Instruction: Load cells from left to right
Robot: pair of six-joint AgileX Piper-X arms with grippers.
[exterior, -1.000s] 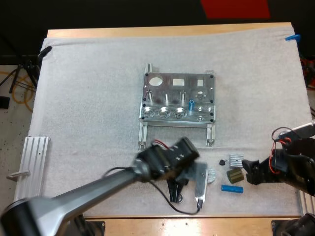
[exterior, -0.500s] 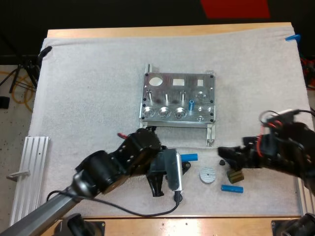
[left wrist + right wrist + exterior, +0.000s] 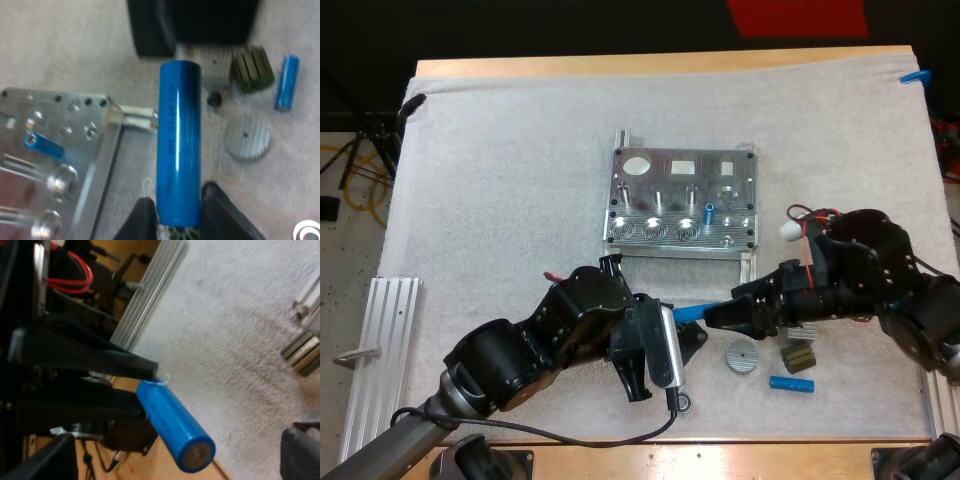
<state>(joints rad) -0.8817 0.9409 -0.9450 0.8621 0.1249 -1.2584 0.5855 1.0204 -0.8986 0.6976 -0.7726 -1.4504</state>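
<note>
Blue cell in left tool; right tool just beside

Metal fixture is noted at the middle of the white mat. One short blue cylinder is seen upright in its near row, toward the right.

Just near of the fixture, a blue cell is held roughly level in the left gripper, free end pointed right. The right gripper is found at that free end, reaching in from the right.

Nearer and to the right, a round metal disc, a dark ribbed block and a second blue cell are laid on the mat. A ribbed aluminium rail is recorded at the near left.
</note>
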